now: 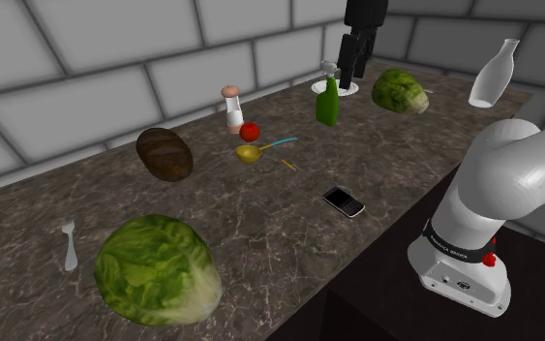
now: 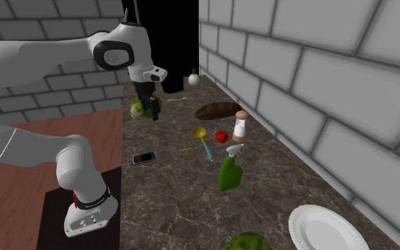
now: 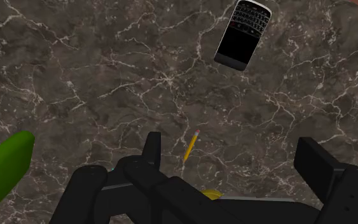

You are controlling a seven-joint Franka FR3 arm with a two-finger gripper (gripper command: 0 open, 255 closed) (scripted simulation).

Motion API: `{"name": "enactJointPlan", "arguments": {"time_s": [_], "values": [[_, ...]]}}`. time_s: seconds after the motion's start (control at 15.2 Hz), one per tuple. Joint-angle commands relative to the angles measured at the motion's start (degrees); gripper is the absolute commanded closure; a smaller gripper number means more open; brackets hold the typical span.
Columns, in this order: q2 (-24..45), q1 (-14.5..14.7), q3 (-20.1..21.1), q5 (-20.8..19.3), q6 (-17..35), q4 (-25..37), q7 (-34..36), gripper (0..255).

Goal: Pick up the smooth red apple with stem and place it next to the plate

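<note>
While the gripper (image 1: 349, 68) hangs high above the dark marble counter (image 1: 260, 242), at the upper middle of the shoulder view, its two black fingers stand well apart with nothing between them. In the wrist view, bare counter and a yellow pencil (image 3: 191, 146) show between the spread fingers (image 3: 151, 147). A black phone (image 3: 243, 33) lies farther out, and the green spray bottle (image 3: 2, 168) sits off to one side.

The red apple (image 1: 250, 131) rests on the counter a little left of the shoulder view's centre. It is just beside the white shaker (image 1: 231, 108) with the brown cap, at the shaker's lower right, and just above the bowl of a yellow spoon (image 1: 248, 153). A blue-handled utensil (image 1: 280, 143) lies to its right.

The apple is round, with no clear long axis. It seems to sit upright with a small greenish stem end on top, though that detail is too small to be sure.

In the second exterior view the apple (image 2: 221, 136) lies right of centre, between the spoon (image 2: 199, 132) and the shaker (image 2: 240, 126). The gripper (image 2: 148, 110) is well apart from it, toward the upper left.

The white plate (image 2: 319, 227) lies in that view's lower right corner, nearer the camera than the spray bottle (image 2: 229, 170) and far from the apple.

Elsewhere in the shoulder view, a brown loaf (image 1: 164, 153) lies left of the apple. A large lettuce head (image 1: 157, 269) fills the lower left, with a white fork (image 1: 69, 244) beside it.
</note>
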Motion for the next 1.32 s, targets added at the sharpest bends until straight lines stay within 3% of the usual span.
{"name": "enactJointPlan", "arguments": {"time_s": [0.0, 0.59, 1.25], "values": [[0.0, 0.0, 0.0, 0.0, 0.0, 0.0, 0.0, 0], [18.27, -1.39, 4.63, -0.68, 13.68, 4.78, 7.62, 0], [40.62, -3.05, 7.86, -5.59, 22.62, 17.71, 17.3, 0]]}}
